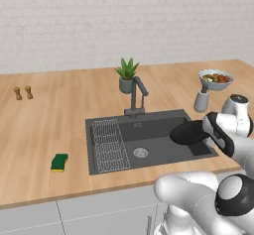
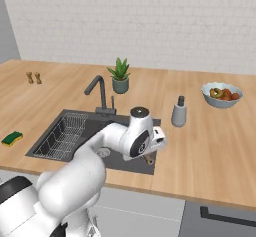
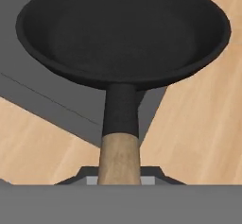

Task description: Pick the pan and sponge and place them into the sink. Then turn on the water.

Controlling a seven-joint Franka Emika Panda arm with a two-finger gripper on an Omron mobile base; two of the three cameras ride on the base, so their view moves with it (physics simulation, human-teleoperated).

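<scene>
Hand view shows our gripper (image 3: 120, 179) at the bottom middle of the frame, closed on the pale wooden end of the pan (image 3: 123, 34) handle, which runs up into a dark neck and then the round black dish that fills the top. We hold it by the handle so the dish hangs out in front of us, and we think that lets us lower it without bumping our hand on the edge. Under the pan we see the dark sink (image 3: 28, 88) at the left and the wooden counter (image 3: 198, 124) at the right, so the pan hangs over the sink's edge, partly above the basin. In the left base view the pan (image 1: 188, 133) sits at the right middle of the frame, above the right end of the sink (image 1: 163, 130), not yet set down. The wire rack (image 1: 110, 145) is on the other side of the basin and the drain (image 1: 141, 152) is in the middle, both away from the pan. The faucet (image 1: 137, 96) stands behind the basin with the plant (image 1: 127, 75) just behind it; we think its bent spout is far enough not to block us. A grey bottle (image 1: 201, 100) and a bowl of food (image 1: 216, 79) stand at the upper right, near our arm, so we should swing with care. The sponge (image 1: 59, 162) lies at the lower left on the counter, well apart, waiting for us.
</scene>
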